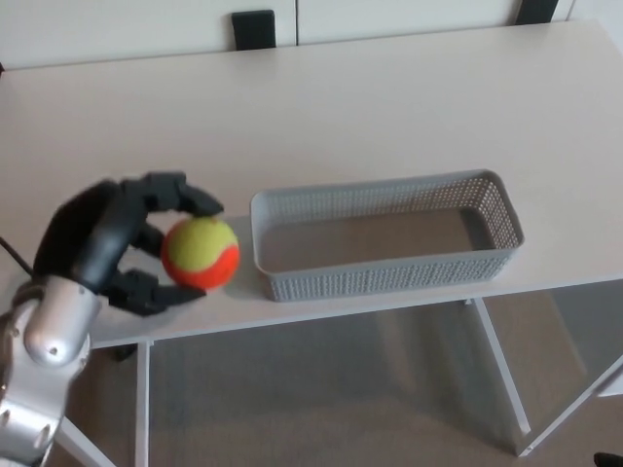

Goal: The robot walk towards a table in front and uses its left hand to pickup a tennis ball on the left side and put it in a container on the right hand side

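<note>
Left hand point(115, 245) clamped on tennis ball point(201, 254), just beside grey basket point(389, 277) showing bare floor, on white bench point(341, 117); forearm cut off.

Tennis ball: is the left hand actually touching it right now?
Touching. The head view shows the left hand wrapped around the tennis ball, one finger lying over its top and the thumb against its underside, no gap visible.

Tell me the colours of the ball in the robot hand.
The ball is yellow-green on top and orange-red below, seen in the head view.
</note>
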Robot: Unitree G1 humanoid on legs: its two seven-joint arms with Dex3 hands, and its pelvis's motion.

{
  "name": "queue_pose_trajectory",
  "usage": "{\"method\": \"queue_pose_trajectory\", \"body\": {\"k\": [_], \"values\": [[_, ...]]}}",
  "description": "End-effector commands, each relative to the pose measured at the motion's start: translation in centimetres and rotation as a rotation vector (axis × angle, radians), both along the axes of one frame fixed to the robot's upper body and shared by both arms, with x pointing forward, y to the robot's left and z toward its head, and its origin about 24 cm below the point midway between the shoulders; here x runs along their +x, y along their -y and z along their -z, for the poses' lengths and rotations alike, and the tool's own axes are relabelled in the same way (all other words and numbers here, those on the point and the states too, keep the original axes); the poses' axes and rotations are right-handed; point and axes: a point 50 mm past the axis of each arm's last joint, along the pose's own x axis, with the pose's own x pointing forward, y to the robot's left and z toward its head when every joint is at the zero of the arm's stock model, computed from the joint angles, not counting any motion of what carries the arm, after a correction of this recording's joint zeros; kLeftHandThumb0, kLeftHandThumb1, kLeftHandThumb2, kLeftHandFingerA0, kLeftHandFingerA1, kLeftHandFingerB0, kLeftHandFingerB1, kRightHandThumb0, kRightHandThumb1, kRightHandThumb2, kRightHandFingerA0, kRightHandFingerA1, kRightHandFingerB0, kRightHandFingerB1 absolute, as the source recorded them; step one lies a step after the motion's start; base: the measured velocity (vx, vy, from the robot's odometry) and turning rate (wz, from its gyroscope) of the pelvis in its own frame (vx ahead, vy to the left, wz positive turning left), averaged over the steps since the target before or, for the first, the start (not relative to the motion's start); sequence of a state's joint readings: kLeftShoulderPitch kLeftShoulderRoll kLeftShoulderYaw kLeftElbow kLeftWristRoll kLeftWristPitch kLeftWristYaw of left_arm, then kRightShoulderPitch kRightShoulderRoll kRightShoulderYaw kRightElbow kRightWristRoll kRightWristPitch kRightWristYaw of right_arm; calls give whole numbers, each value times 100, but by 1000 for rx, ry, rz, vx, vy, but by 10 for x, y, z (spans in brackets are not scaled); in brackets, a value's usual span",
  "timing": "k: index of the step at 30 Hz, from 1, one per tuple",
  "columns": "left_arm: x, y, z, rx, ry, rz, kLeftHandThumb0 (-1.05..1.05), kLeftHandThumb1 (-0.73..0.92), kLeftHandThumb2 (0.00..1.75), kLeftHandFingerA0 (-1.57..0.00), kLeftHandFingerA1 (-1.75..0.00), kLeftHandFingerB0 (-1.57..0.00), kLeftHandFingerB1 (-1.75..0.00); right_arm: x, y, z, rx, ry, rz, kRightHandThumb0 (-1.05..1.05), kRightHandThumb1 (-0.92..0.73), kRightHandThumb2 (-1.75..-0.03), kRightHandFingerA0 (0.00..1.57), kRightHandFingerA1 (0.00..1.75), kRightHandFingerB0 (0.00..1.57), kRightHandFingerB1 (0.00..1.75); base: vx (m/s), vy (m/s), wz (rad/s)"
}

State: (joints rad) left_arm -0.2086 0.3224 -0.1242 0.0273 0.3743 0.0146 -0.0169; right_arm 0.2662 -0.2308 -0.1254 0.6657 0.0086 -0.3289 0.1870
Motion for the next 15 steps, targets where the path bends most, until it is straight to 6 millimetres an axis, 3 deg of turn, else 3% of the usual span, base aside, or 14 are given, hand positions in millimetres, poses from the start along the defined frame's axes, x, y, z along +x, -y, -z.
{"method": "queue_pose_trajectory", "body": {"k": [1, 3, 5, 7, 12, 15], "values": [[9, 5, -37, -44, 123, 20, -5, 33, 85, -155, -79, -121, -77, 0, 5, 0, -2, -18, 16, -30, -50, -64, 50, 47, 36, 42, 0, 0, 0], [11, 10, -42, -58, 146, 46, -7, 34, 85, -156, -79, -123, -77, -1, 5, 1, 1, -18, 18, -23, -56, -57, 54, 43, 39, 37, 0, 0, 0], [11, 14, -44, -62, 147, 64, -12, 36, 84, -156, -79, -123, -76, -2, 4, 1, 3, -21, 21, -30, -50, -64, 51, 47, 36, 42, 0, 0, 0], [10, 21, -44, -58, 153, 87, -13, 35, 84, -155, -78, -123, -74, -3, 4, 1, 1, -20, 20, -22, -56, -57, 55, 43, 38, 37, 0, 0, 0], [11, 34, -41, -61, 133, 102, -11, 34, 84, -155, -77, -123, -73, 1, 4, -2, 3, -5, 11, -27, -51, -63, 51, 46, 37, 42, 0, 0, 0], [11, 47, -36, -16, 120, 128, -12, 38, 73, -155, -75, -122, -71, 1, 5, -2, -6, -15, 3, -22, -56, -56, 55, 42, 39, 37, 0, 0, 0]]}}
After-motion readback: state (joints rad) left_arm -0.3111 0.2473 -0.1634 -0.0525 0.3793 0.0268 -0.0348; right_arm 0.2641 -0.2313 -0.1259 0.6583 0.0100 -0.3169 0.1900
